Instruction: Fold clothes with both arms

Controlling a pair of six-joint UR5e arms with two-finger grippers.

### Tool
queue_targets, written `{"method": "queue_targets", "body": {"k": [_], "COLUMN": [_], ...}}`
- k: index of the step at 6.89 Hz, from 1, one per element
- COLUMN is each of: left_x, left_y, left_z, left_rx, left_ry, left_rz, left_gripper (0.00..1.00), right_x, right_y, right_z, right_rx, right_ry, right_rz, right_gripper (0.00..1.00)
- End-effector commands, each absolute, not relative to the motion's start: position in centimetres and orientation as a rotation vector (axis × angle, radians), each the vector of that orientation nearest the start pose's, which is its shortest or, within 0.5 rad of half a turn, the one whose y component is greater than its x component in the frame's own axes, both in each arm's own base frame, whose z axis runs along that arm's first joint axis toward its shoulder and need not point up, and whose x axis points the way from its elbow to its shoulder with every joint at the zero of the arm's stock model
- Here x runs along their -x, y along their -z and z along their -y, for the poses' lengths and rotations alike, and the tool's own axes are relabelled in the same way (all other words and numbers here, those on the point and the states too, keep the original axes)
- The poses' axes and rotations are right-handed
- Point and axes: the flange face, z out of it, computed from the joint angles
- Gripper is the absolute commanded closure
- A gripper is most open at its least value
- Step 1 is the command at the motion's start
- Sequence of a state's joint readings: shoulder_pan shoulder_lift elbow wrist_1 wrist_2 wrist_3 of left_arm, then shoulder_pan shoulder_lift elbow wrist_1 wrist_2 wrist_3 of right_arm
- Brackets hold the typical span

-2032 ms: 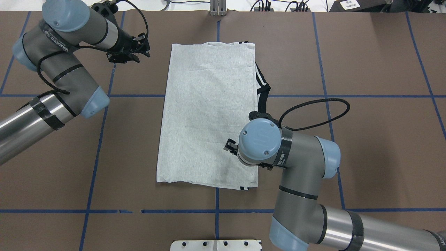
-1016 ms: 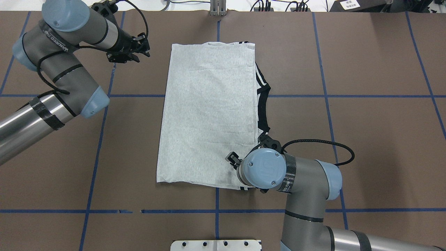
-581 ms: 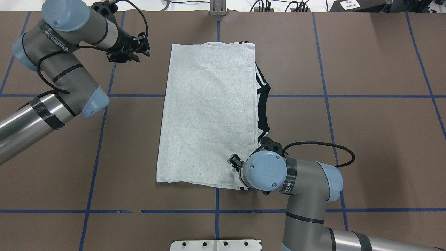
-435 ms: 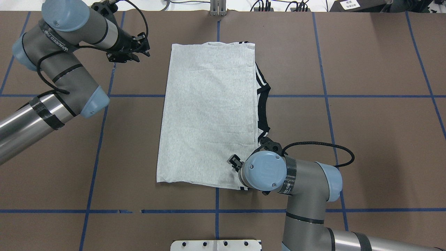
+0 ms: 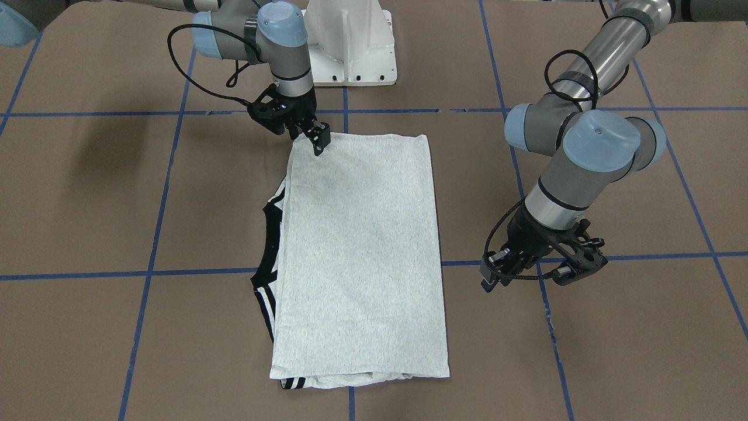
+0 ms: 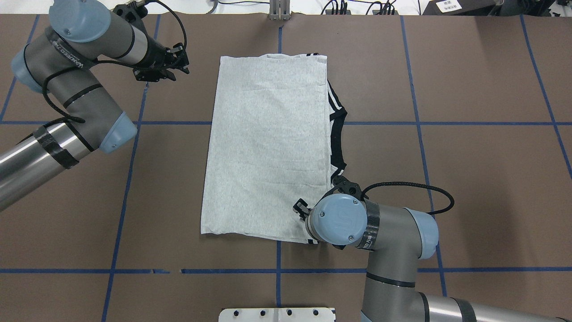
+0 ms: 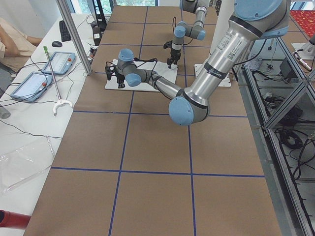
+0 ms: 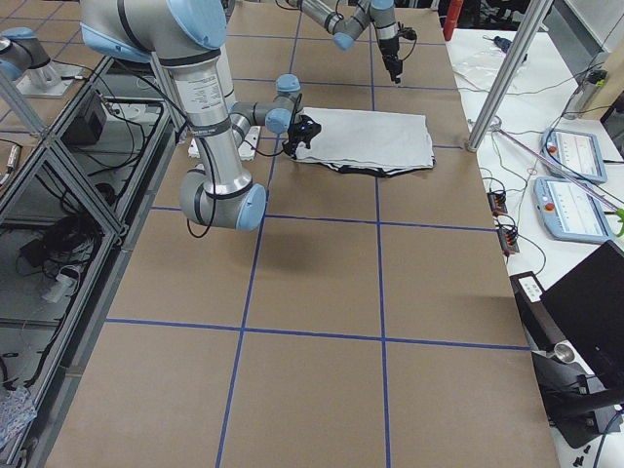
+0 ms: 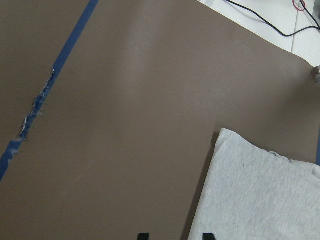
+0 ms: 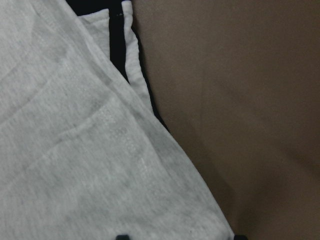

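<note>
- Table [image 6: 469, 188]: flat brown covering, ruled into large squares by blue tape [image 6: 447, 123]. The tape is frayed at one spot beside the left gripper, as the left wrist view shows.
- Shirt [image 6: 268, 147]: lies mid-table, folded into a long grey rectangle, plain side up. The cloth is flat with light creases.
- Collar [image 6: 339, 134]: this black band and the black-and-white stripes stick out from under the shirt's edge on the robot's right.
- Left gripper [image 9: 175, 235]: fingers partly apart with nothing between them. It sits over bare table just off the shirt's far left corner, clear of the cloth.
- Right gripper [image 5: 318, 143]: fingers wide apart, nothing clamped. It is low over the shirt's near right corner, which lies between the tips. I cannot tell whether the tips touch the cloth.
- Pedestal [image 5: 350, 41]: white, at the robot's edge of the table.
- Room: aluminium posts [image 7: 74, 37] stand at the table's far edge.
- Bench [image 7: 29, 123]: white, beyond the posts. It carries two pendants [image 7: 59, 61], a keyboard [image 7: 64, 30] and cables.
- A person's arm [image 7: 15, 37] rests at the bench's far end.
- Laptop [image 8: 585, 322]: open, at the other end of the bench.
</note>
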State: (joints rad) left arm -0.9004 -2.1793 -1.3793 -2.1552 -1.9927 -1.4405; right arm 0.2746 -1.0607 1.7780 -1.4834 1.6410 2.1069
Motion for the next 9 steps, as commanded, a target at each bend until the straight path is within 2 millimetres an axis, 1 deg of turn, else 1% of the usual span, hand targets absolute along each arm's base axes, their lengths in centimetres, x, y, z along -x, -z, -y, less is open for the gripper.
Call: {"method": "queue_targets", "body": {"k": [1,2,3,4,5,6,7,8,9], "left_x": [-38.1,-38.1,-38.0,-38.0,-38.0,-37.8,-37.6,-37.4,-37.0], "left_y": [-31.9,-31.9,-31.8,-31.8,-31.7,-31.0,-31.1,-30.9,-29.9], "left_z": [62.9,62.9,62.9,62.9,62.8,62.5,61.6,60.5,58.0], "left_rx": [-0.152,-0.152,-0.153,-0.151,-0.152,-0.154,-0.148,-0.111,-0.075], "left_ry": [0.485,0.485,0.485,0.484,0.484,0.489,0.490,0.543,0.584], "left_rz": [-1.058,-1.058,-1.059,-1.060,-1.062,-1.075,-1.083,-1.106,-1.146], "left_gripper": [0.54,0.54,0.54,0.54,0.54,0.53,0.50,0.50,0.49], "right_x": [58.6,58.4,58.3,57.9,56.5,55.7,55.6,55.5,55.2], "right_y": [-27.2,-27.1,-26.9,-26.2,-24.6,-24.0,-23.7,-23.5,-23.6], "right_z": [29.6,29.8,29.8,30.4,30.4,30.2,30.2,30.1,30.1], "right_rx": [0.177,0.177,0.173,0.173,0.178,0.183,0.183,0.184,0.185], "right_ry": [-0.745,-0.744,-0.738,-0.747,-0.745,-0.745,-0.744,-0.743,-0.746], "right_rz": [0.809,0.812,0.816,0.831,0.867,0.879,0.885,0.890,0.890], "right_gripper": [0.79,1.00,1.00,1.00,1.00,1.00,1.00,1.00,1.00]}}
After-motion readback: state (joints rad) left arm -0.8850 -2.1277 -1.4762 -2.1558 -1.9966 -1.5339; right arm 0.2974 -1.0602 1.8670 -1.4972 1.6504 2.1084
